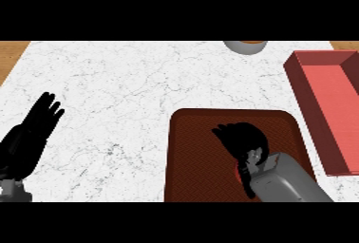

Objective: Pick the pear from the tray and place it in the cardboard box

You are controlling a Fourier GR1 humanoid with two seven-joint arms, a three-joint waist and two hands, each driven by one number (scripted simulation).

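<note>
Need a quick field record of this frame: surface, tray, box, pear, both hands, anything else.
surface: white marbled counter
tray: dark brown tray, lower middle-right
box: red open box, right of the tray, apart from it
pear: red, barely visible; mostly hidden under the right hand
right hand: right hand over the tray, fingers curled
left hand: left hand at the left edge, open, fingers up, resting
other: grey round object, cut off at the counter's far edge
</note>
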